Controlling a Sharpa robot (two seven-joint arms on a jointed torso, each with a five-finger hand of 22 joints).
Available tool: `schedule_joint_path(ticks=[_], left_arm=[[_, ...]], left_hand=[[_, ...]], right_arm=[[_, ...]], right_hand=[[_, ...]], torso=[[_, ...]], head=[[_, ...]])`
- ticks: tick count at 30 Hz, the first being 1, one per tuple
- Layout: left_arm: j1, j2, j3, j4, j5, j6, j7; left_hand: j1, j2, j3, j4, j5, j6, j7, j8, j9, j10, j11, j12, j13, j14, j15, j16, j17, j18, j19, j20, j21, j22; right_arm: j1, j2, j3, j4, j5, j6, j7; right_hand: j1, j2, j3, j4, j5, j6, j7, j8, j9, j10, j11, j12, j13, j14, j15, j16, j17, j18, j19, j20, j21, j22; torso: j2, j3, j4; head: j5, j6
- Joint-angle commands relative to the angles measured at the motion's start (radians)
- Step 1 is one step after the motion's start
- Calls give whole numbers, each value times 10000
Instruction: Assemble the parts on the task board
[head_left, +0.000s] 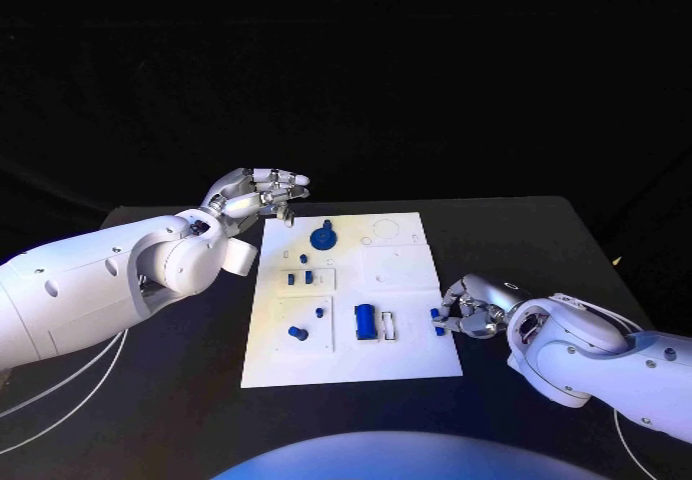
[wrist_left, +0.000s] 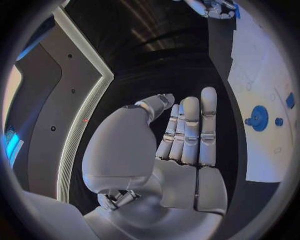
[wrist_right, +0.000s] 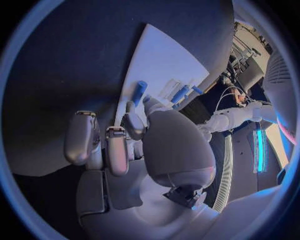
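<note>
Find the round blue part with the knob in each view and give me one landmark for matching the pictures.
Head view: the round blue part lies at the far end of the task board, just right of the left hand.
Left wrist view: the same part lies on the board, to the right of the fingers.
Right wrist view: I cannot make it out there.
Shared landmark: the white task board.

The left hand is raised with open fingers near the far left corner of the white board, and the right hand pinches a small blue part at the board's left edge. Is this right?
Not quite: the right hand pinches the small blue part at the right edge of the task board, as the head view shows. The left hand is raised and open near the far left corner.
</note>
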Motion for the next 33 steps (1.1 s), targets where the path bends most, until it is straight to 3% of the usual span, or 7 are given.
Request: schedule_joint_path(ticks=[1,13,22,25,30,33], left_arm=[[0,8,5,16,48,149,44],[0,-15,5,30,48,145,30],[0,-22,5,30,48,147,19],[0,-21,5,28,48,146,17],[0,-19,5,28,48,146,10],[0,-18,5,29,48,146,8]], left_hand=[[-39,41,-25,18,62,-54,1,45,-9,-89,-9,44,-15,-66,20,54,-11,150,35,68,-67,-9],[-25,65,-6,17,68,-57,-2,58,-9,-95,-12,55,-17,-67,18,59,-15,151,37,67,-67,-9],[-25,65,-6,17,68,-57,-2,58,-9,-95,-12,55,-17,-67,18,59,-15,151,37,67,-67,-9],[-25,65,-6,17,68,-57,-2,58,-9,-95,-12,55,-17,-67,18,59,-15,151,37,67,-67,-9],[-18,73,4,15,70,-62,-1,68,-10,-102,-13,63,-19,-69,17,61,-18,152,38,66,-67,-9],[-18,73,4,15,70,-62,-1,68,-10,-102,-13,63,-19,-69,17,61,-18,152,38,66,-67,-9]], right_arm=[[-55,72,-2,-30,-222,249,-115],[-213,345,-11,-279,-795,821,-544],[-299,551,-26,-469,-1470,1030,-887],[-308,599,-28,-480,-1628,1043,-919],[-316,684,-38,-444,-1879,1267,-970],[-320,719,-46,-417,-1977,1368,-995]], right_hand=[[-69,-7,-27,30,-58,62,5,-63,-11,15,53,-54,-7,614,72,-34,162,-122,26,34,1,1477],[-252,-148,-120,2,-95,127,-4,-69,-8,-1,54,-81,-24,606,78,-48,129,-112,11,44,-59,1470],[260,-203,120,-143,-133,192,-63,-66,15,23,-3,-24,29,591,32,-79,53,-108,8,15,-91,1480],[738,-205,425,-350,-163,211,-95,-89,10,27,-38,4,59,593,-1,-81,60,-108,11,-13,-99,1491],[1013,-476,682,-521,-354,232,-79,-140,-15,-20,-30,-50,32,587,3,-97,32,-108,5,-21,-135,1498],[1294,-610,1088,-696,-23,300,-81,-186,-51,-49,-35,-81,21,586,-2,-103,34,-106,4,-27,-159,1509]], torso=[[1,-2,-9],[-5,1,-11],[-8,-3,-12],[-7,-3,-3],[-9,-4,-7],[-8,-5,-8]], head=[[11,-11],[21,-39],[-1,-56],[-17,-45],[-17,-52],[-15,-51]])
